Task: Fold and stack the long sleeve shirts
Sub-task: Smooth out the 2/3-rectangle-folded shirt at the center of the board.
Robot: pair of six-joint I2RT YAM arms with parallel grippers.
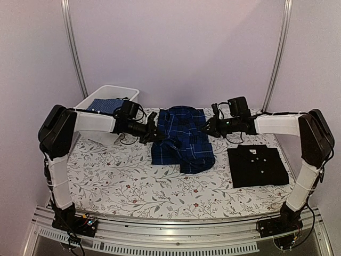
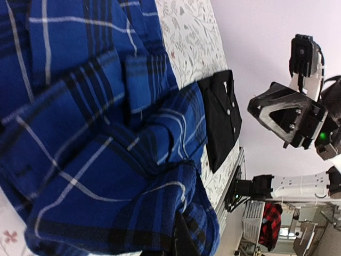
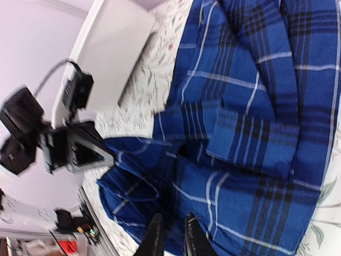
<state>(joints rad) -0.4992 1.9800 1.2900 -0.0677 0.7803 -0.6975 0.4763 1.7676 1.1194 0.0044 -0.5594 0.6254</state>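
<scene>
The navy-and-blue plaid shirt (image 1: 182, 140) lies rumpled at the middle of the table, and both arms reach toward it from the sides. My left gripper (image 1: 154, 131) is shut on its left edge. In the left wrist view the plaid cloth (image 2: 96, 133) drapes over that gripper (image 2: 178, 242) and hides most of the fingers. My right gripper (image 1: 209, 127) hovers above the shirt's right edge; its fingers (image 3: 154, 237) stand slightly apart with nothing pinched between them. The black shirt (image 1: 258, 166) lies folded flat at the right, apart from both grippers, collar and white buttons up.
A white bin (image 1: 109, 96) stands at the back left holding a blue patterned cloth (image 1: 104, 105). The tablecloth (image 1: 133, 181) has a floral print. Metal frame posts rise at the back, and a rail runs along the near edge.
</scene>
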